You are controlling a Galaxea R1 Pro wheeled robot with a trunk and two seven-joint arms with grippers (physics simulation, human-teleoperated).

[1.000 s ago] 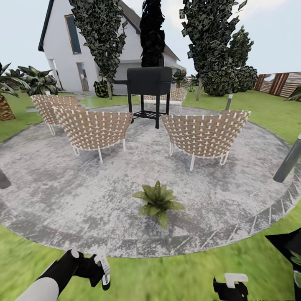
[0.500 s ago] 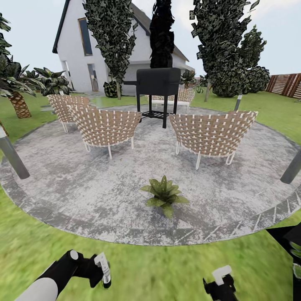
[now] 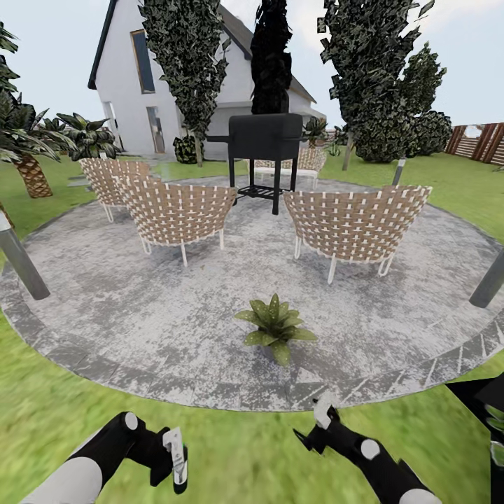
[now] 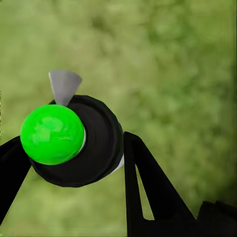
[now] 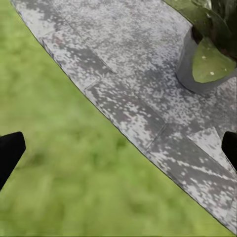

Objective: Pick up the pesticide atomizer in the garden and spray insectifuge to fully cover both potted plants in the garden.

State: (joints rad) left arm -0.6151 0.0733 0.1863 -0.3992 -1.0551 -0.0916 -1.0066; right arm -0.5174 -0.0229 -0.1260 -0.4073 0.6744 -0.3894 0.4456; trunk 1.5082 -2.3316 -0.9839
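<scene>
One potted plant [image 3: 274, 327], a spiky green rosette in a small grey pot [image 5: 197, 64], stands on the round grey patio [image 3: 140, 329] of the garden, near its front edge. My left gripper [image 3: 166, 456] hangs low over the lawn [image 3: 238, 455], shut on the pesticide atomizer [image 3: 176, 451]. In the left wrist view the atomizer [image 4: 94, 143] shows end-on, a dark round cap with a bright green mark [image 4: 52, 134] between the black fingers [image 4: 148, 187]. My right gripper [image 3: 316, 427] is open with nothing in it, over the grass just short of the patio edge, pointing towards the plant.
Several wicker chairs [image 3: 353, 224] and a black grill [image 3: 264, 140] stand further back on the patio. Grey bollard lights lean in at the left [image 3: 21, 266] and right [image 3: 490, 280] edges. Behind are a palm [image 3: 28, 168], tall trees, a white house and a slat fence [image 3: 483, 143].
The view shifted between the first two frames and has since held still. My right arm has swung up and forward towards the plant. The left gripper with the atomizer has barely moved.
</scene>
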